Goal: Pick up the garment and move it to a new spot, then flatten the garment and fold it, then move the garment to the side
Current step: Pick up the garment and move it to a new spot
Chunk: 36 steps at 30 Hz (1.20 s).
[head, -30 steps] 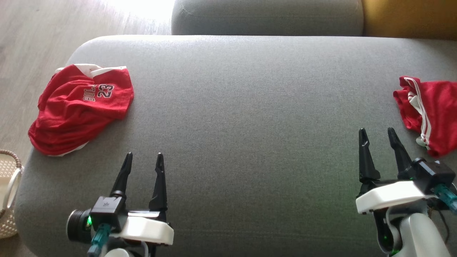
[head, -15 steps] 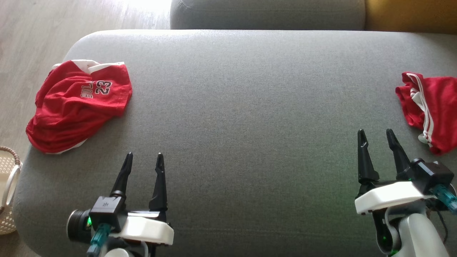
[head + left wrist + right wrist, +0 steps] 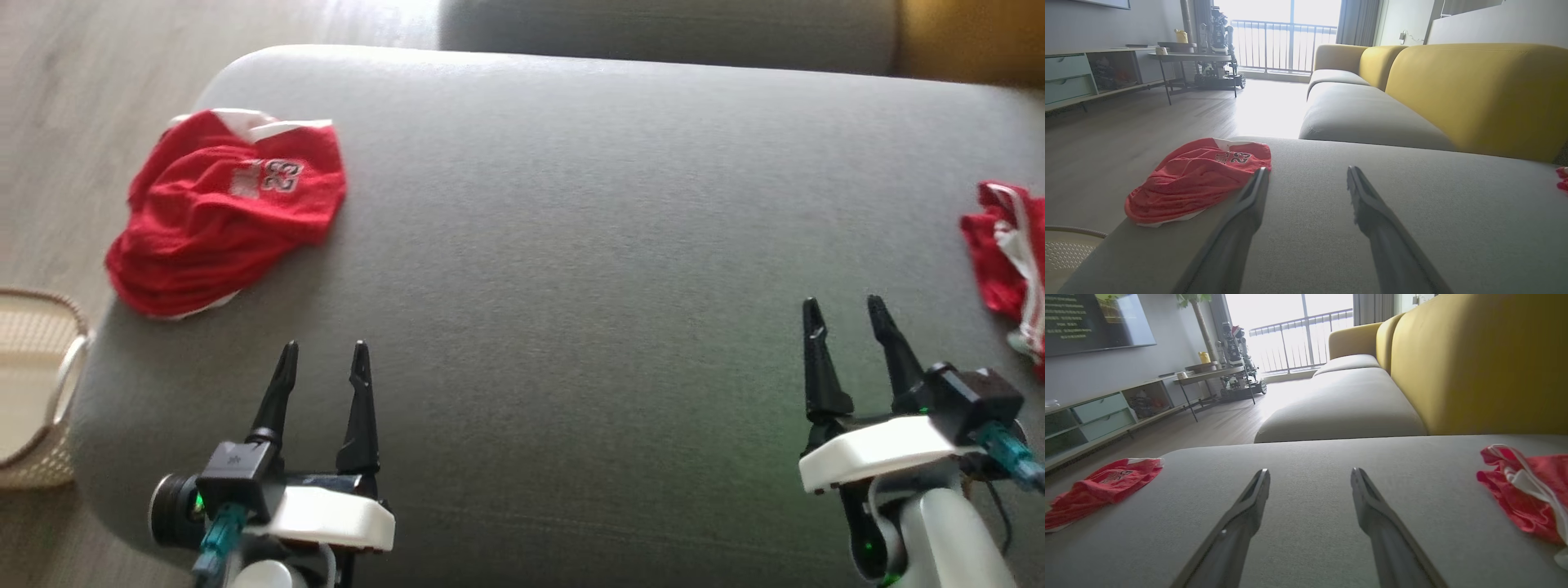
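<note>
Left hand (image 3: 324, 349) and right hand (image 3: 842, 304) were open and empty above the grey cushion's (image 3: 571, 245) near edge, likely staged for a reach | red jersey (image 3: 224, 212) lay crumpled at cushion's far-left corner | red shorts (image 3: 1000, 253) at its right edge, both untouched

Grey sofa seat (image 3: 571, 245), red jersey (image 3: 220, 212) far left, red white-striped garment (image 3: 1006, 257) far right

Home living room — grey-and-yellow sofa (image 3: 1474, 94), wall television (image 3: 1094, 322), low sideboard (image 3: 1098, 412), balcony window (image 3: 1282, 45), wood floor (image 3: 1106, 134)
</note>
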### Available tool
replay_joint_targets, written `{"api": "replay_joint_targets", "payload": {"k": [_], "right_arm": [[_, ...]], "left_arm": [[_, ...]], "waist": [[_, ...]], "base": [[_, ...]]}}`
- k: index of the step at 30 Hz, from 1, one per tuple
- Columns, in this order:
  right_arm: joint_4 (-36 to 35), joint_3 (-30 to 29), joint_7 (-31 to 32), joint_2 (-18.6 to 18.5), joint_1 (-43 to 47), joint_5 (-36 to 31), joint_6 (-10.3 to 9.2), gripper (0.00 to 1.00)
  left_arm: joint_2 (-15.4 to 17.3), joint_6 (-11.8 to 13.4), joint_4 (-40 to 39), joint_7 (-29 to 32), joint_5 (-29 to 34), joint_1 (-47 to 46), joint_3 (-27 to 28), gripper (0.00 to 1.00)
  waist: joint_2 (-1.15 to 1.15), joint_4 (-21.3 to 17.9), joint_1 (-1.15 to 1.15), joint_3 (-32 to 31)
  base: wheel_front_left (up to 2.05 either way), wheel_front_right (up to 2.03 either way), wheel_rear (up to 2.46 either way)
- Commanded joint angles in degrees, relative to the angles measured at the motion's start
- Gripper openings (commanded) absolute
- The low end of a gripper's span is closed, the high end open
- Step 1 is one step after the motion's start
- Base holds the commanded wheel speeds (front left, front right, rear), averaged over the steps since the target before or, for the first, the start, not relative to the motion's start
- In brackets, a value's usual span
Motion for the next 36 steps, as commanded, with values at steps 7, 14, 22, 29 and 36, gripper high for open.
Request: {"api": "replay_joint_targets", "payload": {"k": [7, 14, 22, 29, 36], "right_arm": [[-2.2, 4.0, -0.3, 0.1, -0.6, 0.3, -0.01, 1.0], [-1.6, 6.6, -0.3, 0.1, -0.5, 1.6, -0.01, 1.0], [-1.0, 9.2, -0.5, 0.1, 0.2, 2.5, -0.01, 1.0], [-0.7, 11.4, -0.6, 0.1, -0.9, 2.1, -0.01, 1.0], [-0.3, 12.0, -0.6, 0.1, -1.1, 1.7, -0.01, 1.0]], "left_arm": [[0.0, 0.2, -2.0, -0.3, 0.7, -1.0, 3.3, 1.0], [0.0, -0.2, -3.3, -0.3, 1.6, 0.7, 5.9, 1.0], [0.0, -0.9, -4.2, -0.3, 2.3, 2.2, 7.5, 1.0], [0.0, -0.4, -5.3, -0.3, 2.0, 2.8, 7.7, 1.0], [0.0, 0.3, -5.6, -0.3, 1.6, 2.5, 8.9, 1.0]], "waist": [[0.0, 7.3, 0.0, -0.2], [0.0, 12.4, 0.0, -1.7], [0.0, 16.7, 0.0, -2.7], [0.0, 17.7, 0.0, -2.0], [0.0, 17.8, 0.0, -1.3]], "base": [[0.0, 0.0, 0.0], [0.0, 0.0, 0.0], [0.0, 0.0, 0.0], [0.0, 0.0, 0.0], [0.0, 0.0, 0.0]]}}
